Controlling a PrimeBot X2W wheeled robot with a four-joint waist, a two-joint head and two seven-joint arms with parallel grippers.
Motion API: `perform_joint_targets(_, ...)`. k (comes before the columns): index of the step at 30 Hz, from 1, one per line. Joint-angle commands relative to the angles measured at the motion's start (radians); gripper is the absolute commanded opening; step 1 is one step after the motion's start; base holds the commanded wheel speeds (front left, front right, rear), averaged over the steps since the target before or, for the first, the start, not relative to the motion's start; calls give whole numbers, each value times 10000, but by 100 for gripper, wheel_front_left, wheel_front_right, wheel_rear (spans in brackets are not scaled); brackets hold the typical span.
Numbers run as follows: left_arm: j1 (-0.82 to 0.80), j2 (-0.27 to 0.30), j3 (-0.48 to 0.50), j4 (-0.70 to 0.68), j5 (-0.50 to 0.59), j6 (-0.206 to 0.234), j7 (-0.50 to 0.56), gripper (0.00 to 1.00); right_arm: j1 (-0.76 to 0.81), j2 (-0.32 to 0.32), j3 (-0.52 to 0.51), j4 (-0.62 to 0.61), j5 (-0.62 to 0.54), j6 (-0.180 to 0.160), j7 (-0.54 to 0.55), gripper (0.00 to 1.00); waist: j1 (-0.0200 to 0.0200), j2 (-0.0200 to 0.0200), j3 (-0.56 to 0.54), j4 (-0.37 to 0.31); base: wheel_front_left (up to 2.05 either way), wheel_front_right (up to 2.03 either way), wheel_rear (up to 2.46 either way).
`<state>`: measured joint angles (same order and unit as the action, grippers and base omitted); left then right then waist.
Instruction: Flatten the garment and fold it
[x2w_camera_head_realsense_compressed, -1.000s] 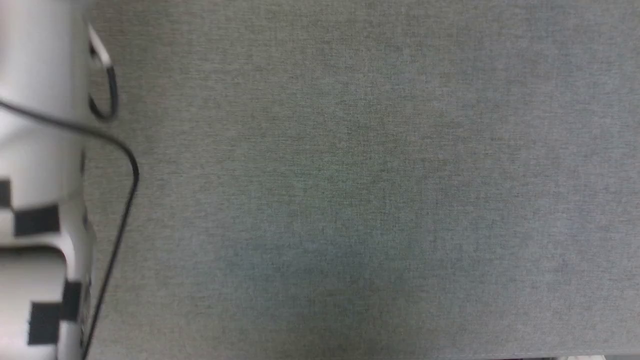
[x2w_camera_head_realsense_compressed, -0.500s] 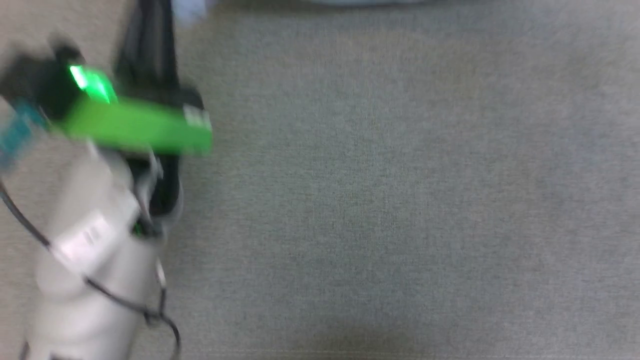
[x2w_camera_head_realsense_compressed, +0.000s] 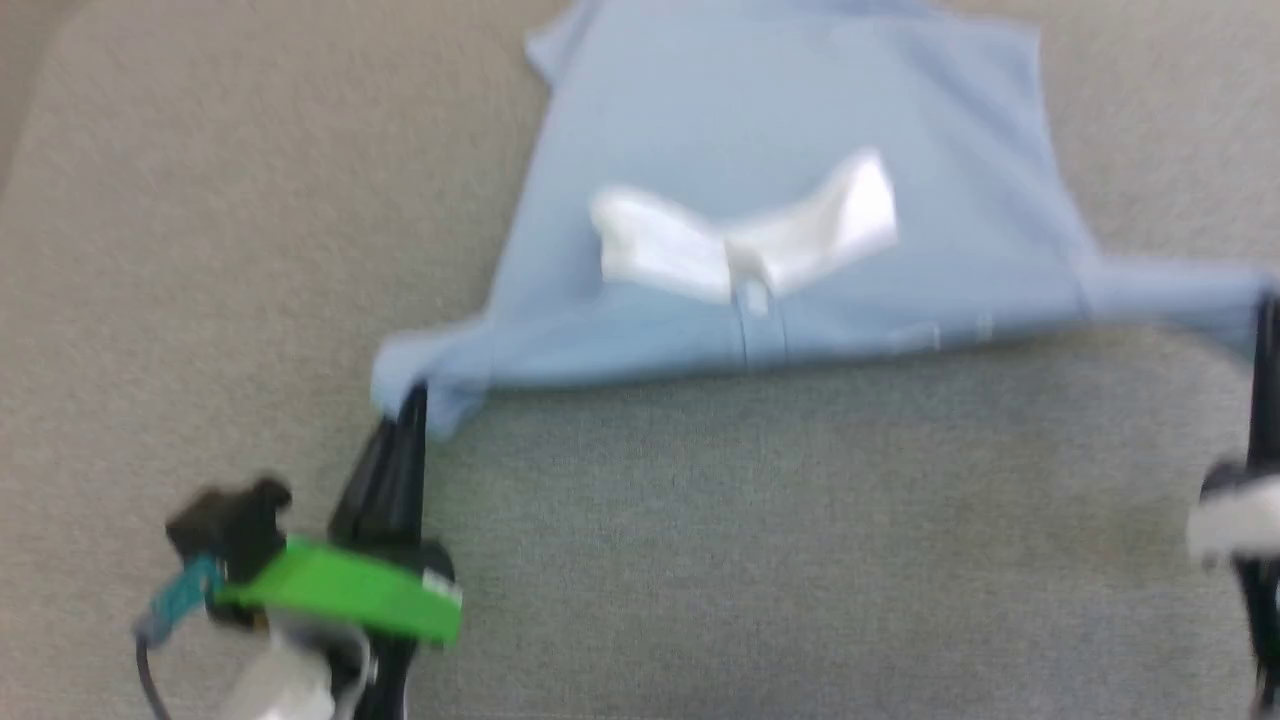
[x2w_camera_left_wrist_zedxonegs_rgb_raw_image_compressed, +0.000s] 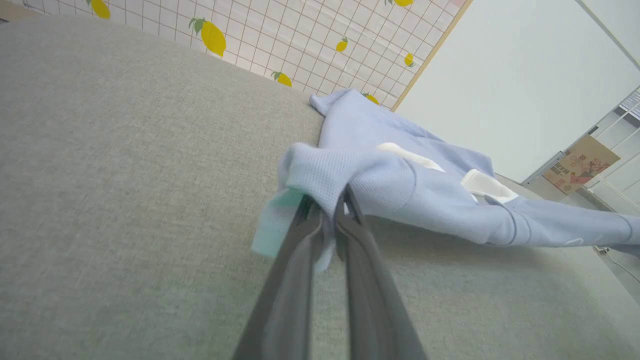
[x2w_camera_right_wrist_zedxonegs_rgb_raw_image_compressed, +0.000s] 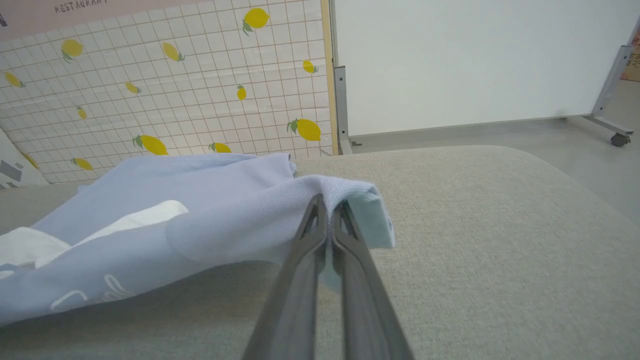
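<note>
The garment (x2w_camera_head_realsense_compressed: 790, 150), a light blue polo shirt with a white collar (x2w_camera_head_realsense_compressed: 745, 245), lies on the grey surface with its near edge stretched between my two grippers and held a little off the cloth. My left gripper (x2w_camera_head_realsense_compressed: 412, 400) is shut on the sleeve at the shirt's left end. The left wrist view shows the sleeve (x2w_camera_left_wrist_zedxonegs_rgb_raw_image_compressed: 345, 172) bunched over the tips of that gripper (x2w_camera_left_wrist_zedxonegs_rgb_raw_image_compressed: 326, 202). At the right edge of the head view my right gripper (x2w_camera_head_realsense_compressed: 1266, 305) is shut on the other sleeve. The right wrist view shows that sleeve (x2w_camera_right_wrist_zedxonegs_rgb_raw_image_compressed: 280, 215) draped over the shut gripper (x2w_camera_right_wrist_zedxonegs_rgb_raw_image_compressed: 327, 205).
The grey fabric surface (x2w_camera_head_realsense_compressed: 780, 540) spreads all around the shirt. Behind it stands a tiled panel with lemon prints (x2w_camera_right_wrist_zedxonegs_rgb_raw_image_compressed: 165, 90) and a white board on a wheeled frame (x2w_camera_right_wrist_zedxonegs_rgb_raw_image_compressed: 475, 60). A cardboard box (x2w_camera_left_wrist_zedxonegs_rgb_raw_image_compressed: 580, 162) sits far off to the side.
The head camera has swung, so the shirt and both grippers have come into view where earlier only bare grey surface and the left arm showed.
</note>
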<state>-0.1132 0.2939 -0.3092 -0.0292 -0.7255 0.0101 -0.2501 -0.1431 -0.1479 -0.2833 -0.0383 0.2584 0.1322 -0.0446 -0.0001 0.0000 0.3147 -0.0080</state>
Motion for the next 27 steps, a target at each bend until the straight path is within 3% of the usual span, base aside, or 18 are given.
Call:
perform_joint_targets(1,428,-20,97,23,-119,-58,-92,0,450,199,-161,-134,-112,-15,-27,0,1,0,-1187,-25,0,0,0)
perform_joint_targets(6,1851,-39,317,-148,-516,-73,-102,0,1906,778,-710,-426,-267,-15,137,0,1,0,-1904,-175,0,0,0)
perform_joint_targets(14,3485,309,307,-873,-705,194,154,0,3353,971,-1090,-814,44,-15,493,0,1,0,-2518,-312,0,0,0)
perform_joint_targets(27,2860,509,-619,-1222,329,383,776,0,3793,976,-823,-163,-284,-15,1996,0,1,0,-1854,155,0,0,0)
